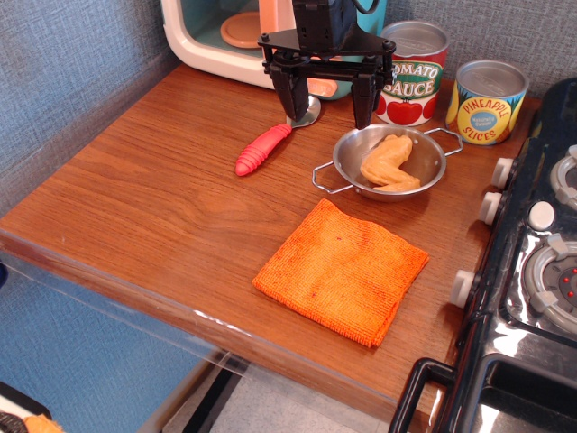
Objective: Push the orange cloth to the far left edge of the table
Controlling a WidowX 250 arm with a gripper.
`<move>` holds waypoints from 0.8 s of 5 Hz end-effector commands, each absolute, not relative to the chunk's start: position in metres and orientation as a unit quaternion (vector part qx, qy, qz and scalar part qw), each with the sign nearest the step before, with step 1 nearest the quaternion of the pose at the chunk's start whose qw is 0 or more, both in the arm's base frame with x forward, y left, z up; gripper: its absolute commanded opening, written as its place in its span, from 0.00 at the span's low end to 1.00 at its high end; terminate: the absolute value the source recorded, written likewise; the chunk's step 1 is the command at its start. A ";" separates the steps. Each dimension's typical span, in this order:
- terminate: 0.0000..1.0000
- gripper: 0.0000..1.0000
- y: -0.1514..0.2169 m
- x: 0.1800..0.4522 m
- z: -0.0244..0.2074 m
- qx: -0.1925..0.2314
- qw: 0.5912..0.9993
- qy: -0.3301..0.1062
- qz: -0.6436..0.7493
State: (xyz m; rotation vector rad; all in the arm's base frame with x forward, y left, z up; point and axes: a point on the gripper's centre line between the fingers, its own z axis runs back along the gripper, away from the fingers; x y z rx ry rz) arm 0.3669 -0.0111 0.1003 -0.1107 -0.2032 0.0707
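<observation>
The orange cloth (342, 270) lies flat on the brown wood-grain table (153, 189), near the front right, just in front of the steel bowl. My gripper (328, 106) hangs at the back of the table, above and behind the bowl, well away from the cloth. Its two black fingers (295, 97) stand apart, open and empty.
A steel bowl (353, 161) holds a pale orange toy chicken piece (389, 162). A spoon with a red handle (263, 149) lies left of the bowl. A tomato sauce can (413, 72) and a pineapple can (487, 101) stand at the back right. A toy microwave (212, 36) stands at the back. A black toy stove (532, 271) is on the right.
</observation>
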 end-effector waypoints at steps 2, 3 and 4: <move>0.00 1.00 -0.018 0.359 0.108 -0.059 0.991 -0.118 0.011; 0.00 1.00 -0.024 0.345 0.123 -0.069 0.989 -0.130 -0.018; 0.00 1.00 -0.037 0.328 0.129 -0.086 0.985 -0.140 -0.043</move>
